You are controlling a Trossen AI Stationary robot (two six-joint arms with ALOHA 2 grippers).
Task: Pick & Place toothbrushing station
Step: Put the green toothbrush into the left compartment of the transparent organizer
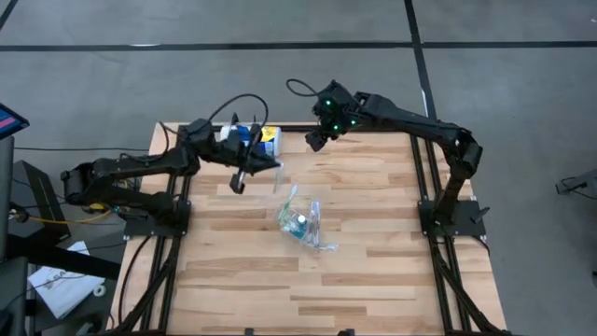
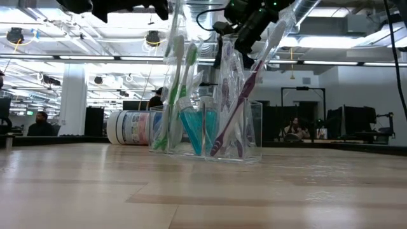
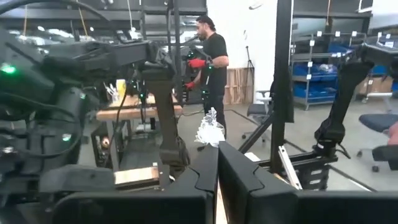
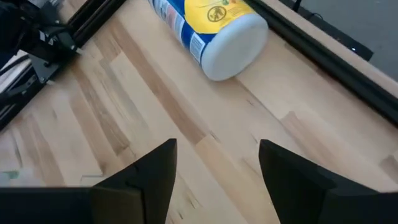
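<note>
Clear plastic cup stands upright near the middle of the wooden table, seen from above at. It holds several toothbrushes with green, white and pink handles, bristle ends up, leaning at different angles, plus two blue toothpaste tubes low inside the cup. Some brushes appear to be in clear wrapping.

Left gripper hangs above the table, left of and beyond the cup, apart from it; jaws clenched together, something in clear wrapping between them. In its own wrist view the two dark fingers meet edge to edge.

Right gripper hovers over the far edge of the table, well apart from the cup; jaws about half open, holding nothing. Bare wood shows between its fingers.

A white canister with a yellow and blue label lies on its side at the far edge, between the two grippers.

A person stands in the room beyond.
</note>
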